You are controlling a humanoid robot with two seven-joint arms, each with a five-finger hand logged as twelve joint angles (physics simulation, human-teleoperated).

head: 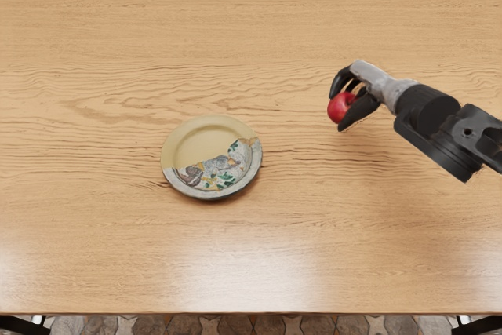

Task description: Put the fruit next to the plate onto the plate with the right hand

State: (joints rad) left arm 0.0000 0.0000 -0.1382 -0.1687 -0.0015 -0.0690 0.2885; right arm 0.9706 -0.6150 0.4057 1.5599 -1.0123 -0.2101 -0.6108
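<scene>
So the right hand (pixel 358 93) was wrapped around the red fruit (pixel 340 106), dark fingers curled over the top and a thumb tucked under, which looked like a proper grasp rather than just a touch. I'd guess that wrap was there so the round thing couldn't roll out on the way over. Couldn't tell if the fruit was clear of the table (pixel 118 52) or sitting on it. The plate (pixel 196 137) was well off to the hand's inner side, across the wood and a bit nearer the camera, with nothing on it, so the drop wasn't done yet. It had a painted pattern on one half, but no words, brand or label anywhere that I could read.
</scene>
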